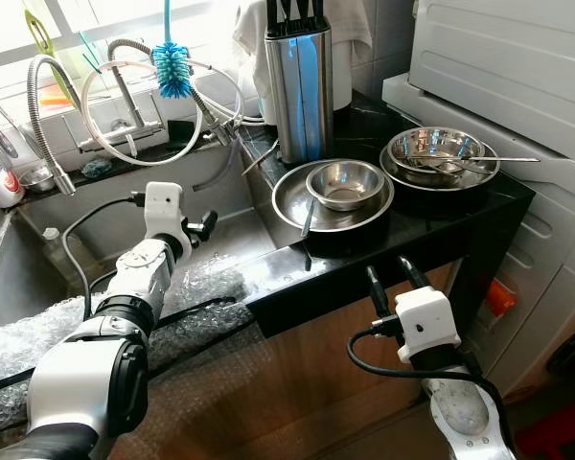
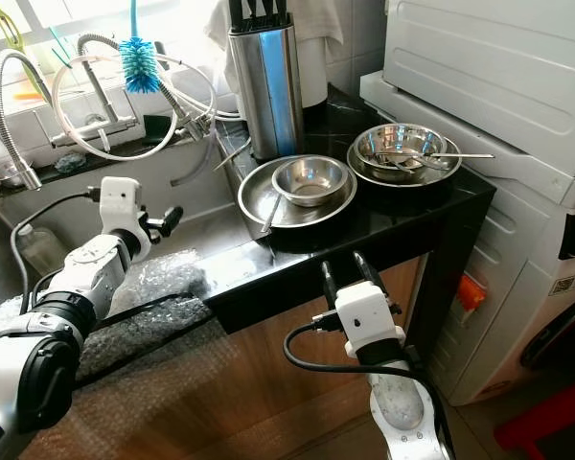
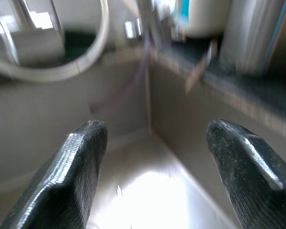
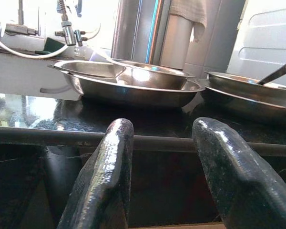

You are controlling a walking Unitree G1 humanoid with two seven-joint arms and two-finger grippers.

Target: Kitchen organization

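On the black counter a wide steel plate holds a small steel bowl and a dark-handled utensil that leans over its rim. Right of it, stacked steel bowls carry a spoon. My right gripper is open just below the counter's front edge, pointing up at the plate. Its fingers have nothing between them. My left gripper is open over the sink, and its fingertips frame the sink's far corner.
A tall steel knife block stands behind the plate. A white appliance borders the counter on the right. Bubble wrap lies over the sink's front edge. Hose faucets and a blue brush hang behind the sink.
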